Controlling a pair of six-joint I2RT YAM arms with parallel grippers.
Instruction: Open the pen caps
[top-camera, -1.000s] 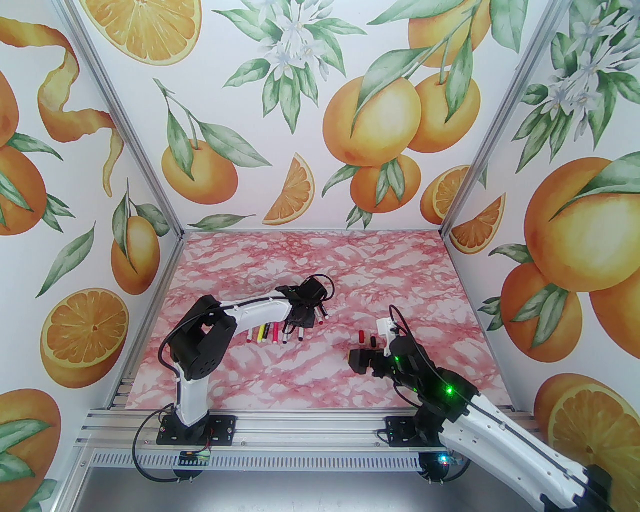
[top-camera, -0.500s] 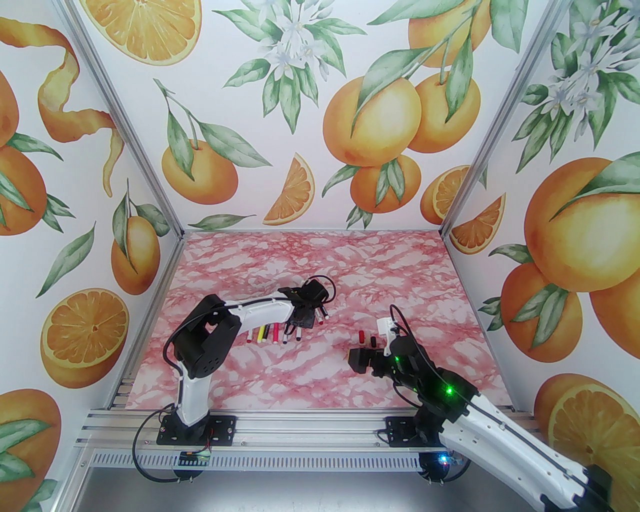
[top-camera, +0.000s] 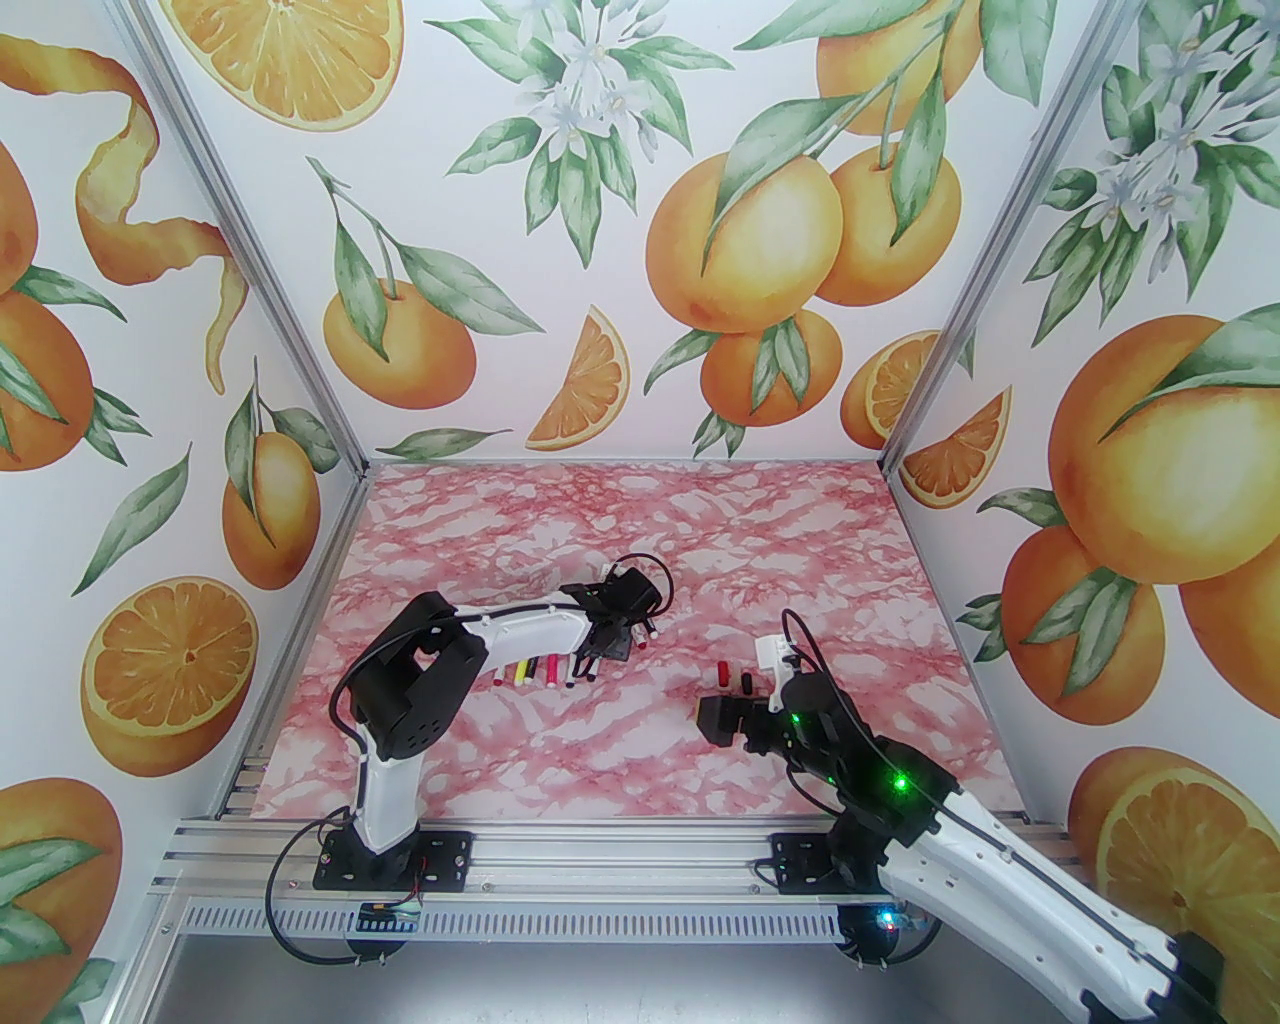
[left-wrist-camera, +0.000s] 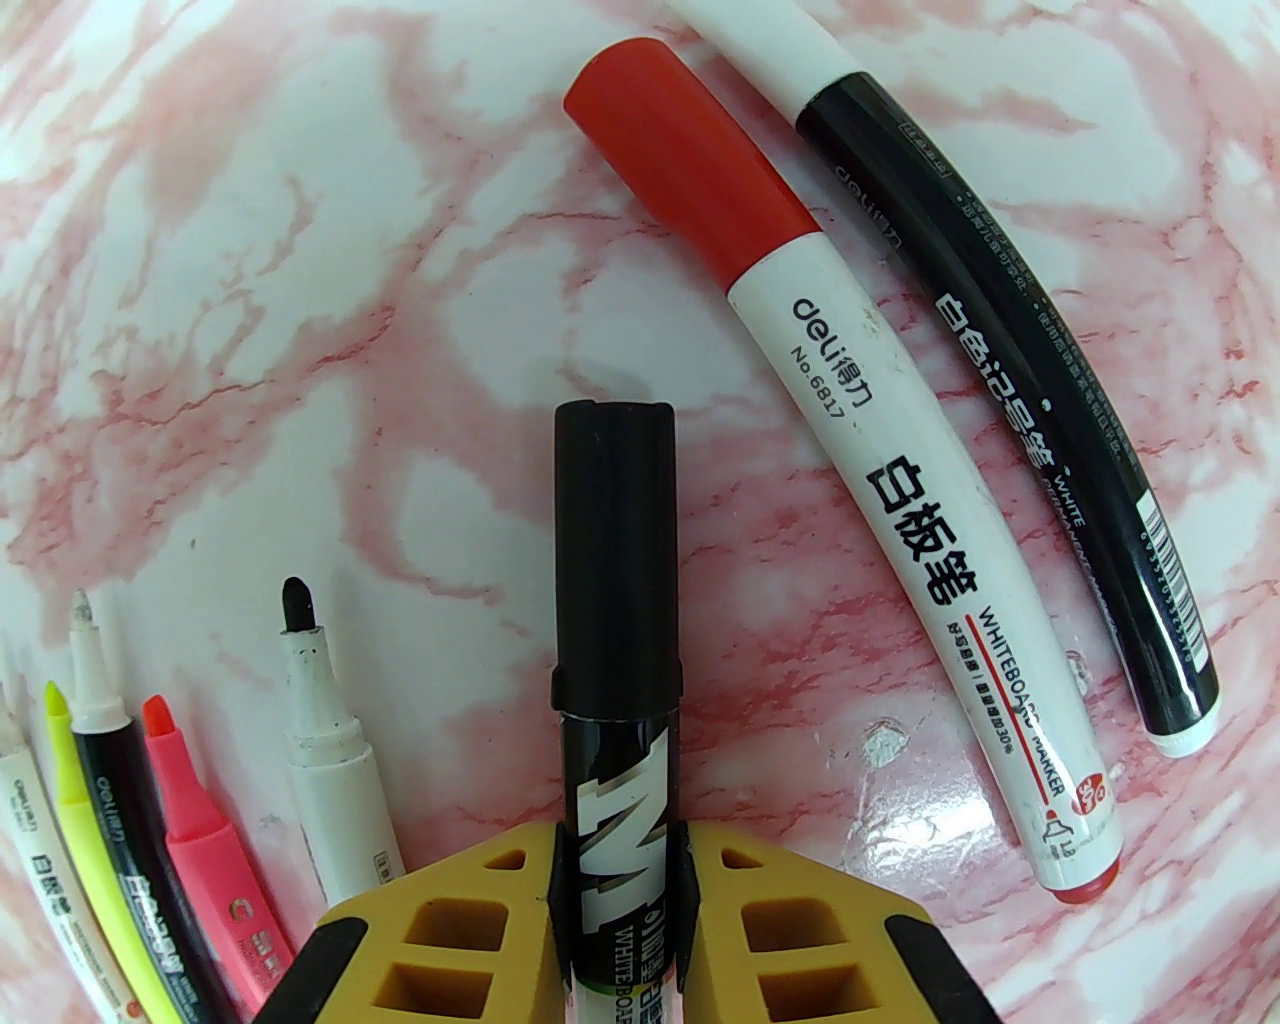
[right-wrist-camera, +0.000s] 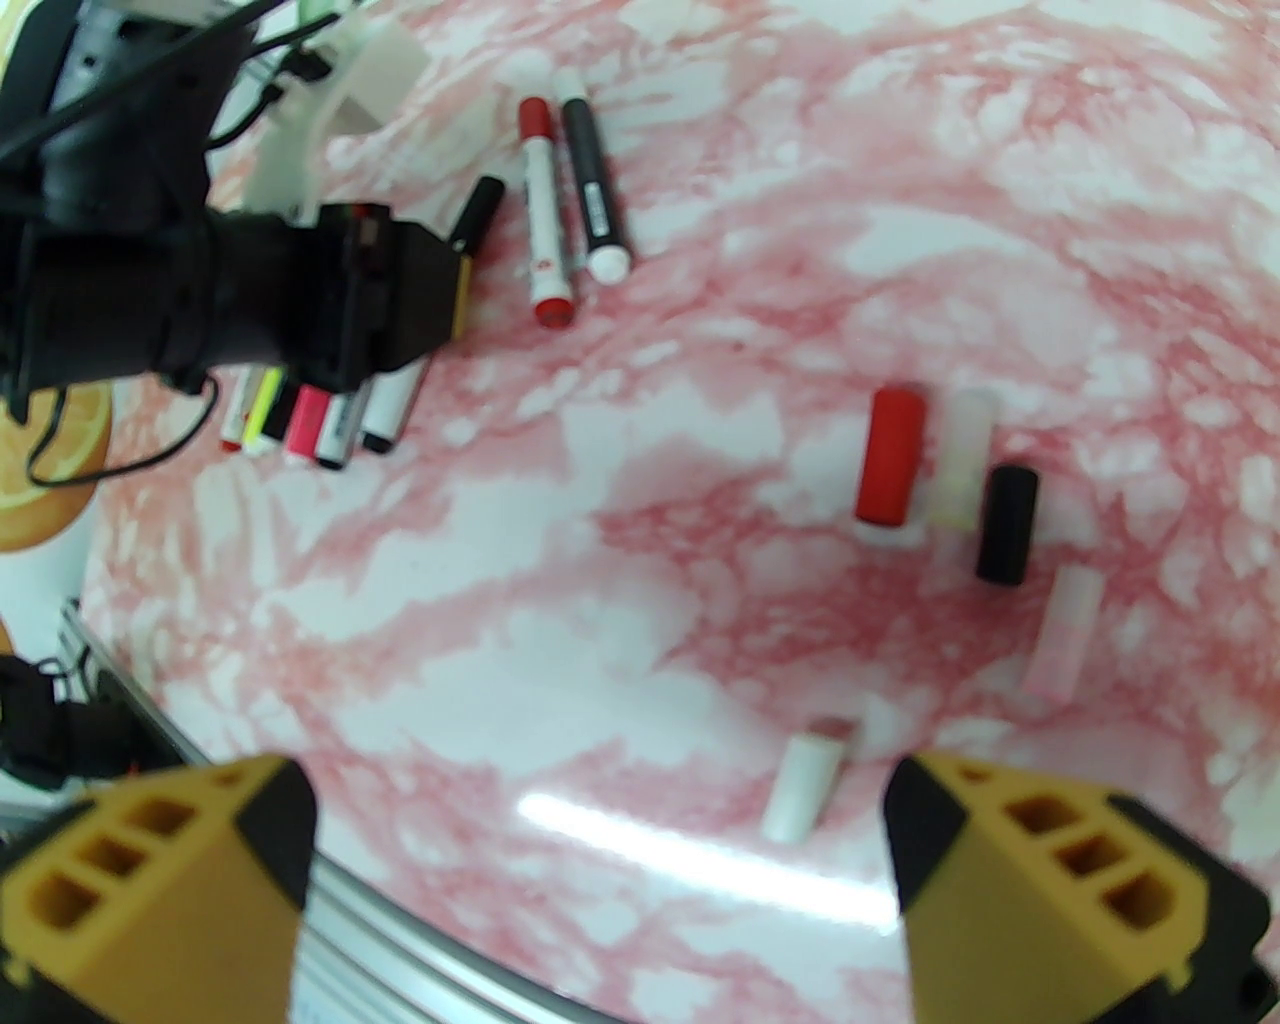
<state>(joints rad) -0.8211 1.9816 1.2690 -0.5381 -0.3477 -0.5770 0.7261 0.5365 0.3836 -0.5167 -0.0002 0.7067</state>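
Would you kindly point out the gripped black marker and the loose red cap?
black marker (left-wrist-camera: 618, 715): left wrist view, where cap meets barrel.
red cap (right-wrist-camera: 889, 456): right wrist view, middle of its side.

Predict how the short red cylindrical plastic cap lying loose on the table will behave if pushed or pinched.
The red plastic cap lies on its side, so a sideways push would probably roll it. The pink marbled table shows glare, so it may slide. Small, smooth plastic: likely light and stiff, though it might slip from an off-centre pinch.
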